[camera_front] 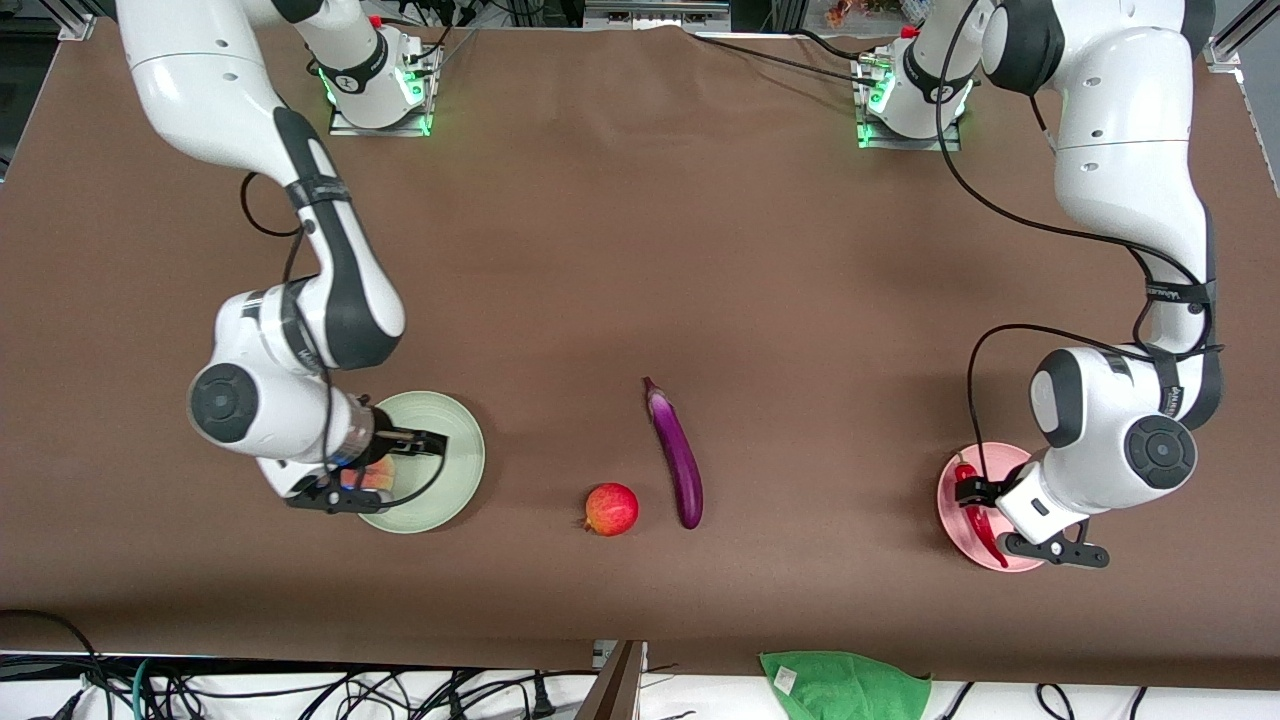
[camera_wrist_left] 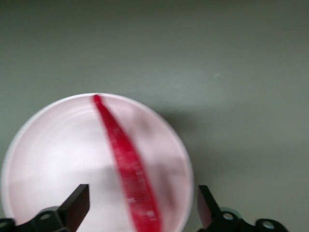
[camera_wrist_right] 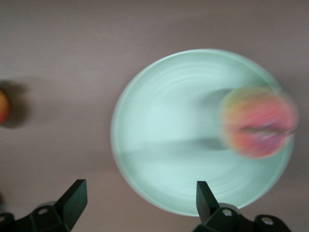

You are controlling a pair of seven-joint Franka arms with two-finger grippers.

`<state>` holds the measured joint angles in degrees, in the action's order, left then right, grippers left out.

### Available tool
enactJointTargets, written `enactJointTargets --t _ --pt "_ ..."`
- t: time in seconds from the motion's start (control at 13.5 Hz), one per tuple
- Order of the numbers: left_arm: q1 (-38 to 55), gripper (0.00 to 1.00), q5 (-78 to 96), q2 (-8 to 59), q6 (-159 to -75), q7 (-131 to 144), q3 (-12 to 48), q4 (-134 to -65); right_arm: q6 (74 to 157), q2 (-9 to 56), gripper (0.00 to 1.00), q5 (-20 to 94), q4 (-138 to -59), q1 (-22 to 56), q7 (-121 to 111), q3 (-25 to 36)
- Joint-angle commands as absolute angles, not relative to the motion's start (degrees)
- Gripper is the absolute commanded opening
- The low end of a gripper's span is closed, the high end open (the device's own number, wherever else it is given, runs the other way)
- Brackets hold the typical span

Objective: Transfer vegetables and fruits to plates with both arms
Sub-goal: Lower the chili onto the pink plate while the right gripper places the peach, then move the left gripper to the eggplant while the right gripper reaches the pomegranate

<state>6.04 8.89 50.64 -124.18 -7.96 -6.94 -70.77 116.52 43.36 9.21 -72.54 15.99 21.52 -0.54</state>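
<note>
Left fingers [camera_wrist_left: 81, 205] spread wide, holding nothing, over pink plate [camera_wrist_left: 43, 159]; one chili [camera_wrist_left: 126, 169] lying on that plate, touching neither finger. Left gripper [camera_front: 968, 492] above pink plate [camera_front: 952, 500] at left arm's end of bench [camera_front: 640, 250], chili [camera_front: 985, 528] below it.

Right fingers [camera_wrist_right: 76, 198] likewise parted and empty, over green plate [camera_wrist_right: 164, 145]; one peach [camera_wrist_right: 258, 122] resting on that plate near its rim. Right gripper [camera_front: 425, 440] above green plate [camera_front: 455, 470] at right arm's end, peach [camera_front: 375, 477] partly hidden under the wrist.

Between the plates, on bare bench: one pomegranate [camera_front: 611, 509] and one eggplant [camera_front: 676, 458], just beside each other, not touching; pomegranate nearer to front camera, eggplant lying lengthwise with stem end farther from camera. Pomegranate [camera_wrist_right: 4, 107] also glimpsed at edge of right wrist view.

Counted: two plates, two arms, four pieces of produce, one of each kind. One green cloth [camera_front: 845, 685] off bench's near edge, with small white tag, unreadable. Small lettering on left arm's forearm, too small to read.
</note>
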Motion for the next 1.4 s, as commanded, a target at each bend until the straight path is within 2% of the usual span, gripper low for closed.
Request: enactJointTargets --t 0.0,0.22,0.52,0.96,1.33 --pt "10.09 1.00 11.60 49.57 -123.93 1.45 -6.50 -71.10 125.02 45.43 1.00 9.93 -71.28 19.76 34.49 -2.19" --pt "17.03 1.00 11.51 49.66 -124.19 13.76 -6.68 -71.02 139.09 49.73 1.00 10.28 -70.06 24.34 43.40 -2.89" --pt "20.56 1.00 11.78 50.62 -126.03 21.79 -6.59 -70.84 149.66 57.11 1.00 10.46 -64.44 26.72 49.47 -3.78" --pt "25.22 1.00 11.78 51.41 -126.47 24.94 -6.59 -70.75 157.67 64.15 1.00 10.46 -57.67 26.98 51.15 -3.87" --pt "28.56 1.00 12.39 52.64 -132.44 36.89 -6.50 -70.84 160.39 66.97 1.00 10.37 -57.30 27.95 52.03 -4.57"
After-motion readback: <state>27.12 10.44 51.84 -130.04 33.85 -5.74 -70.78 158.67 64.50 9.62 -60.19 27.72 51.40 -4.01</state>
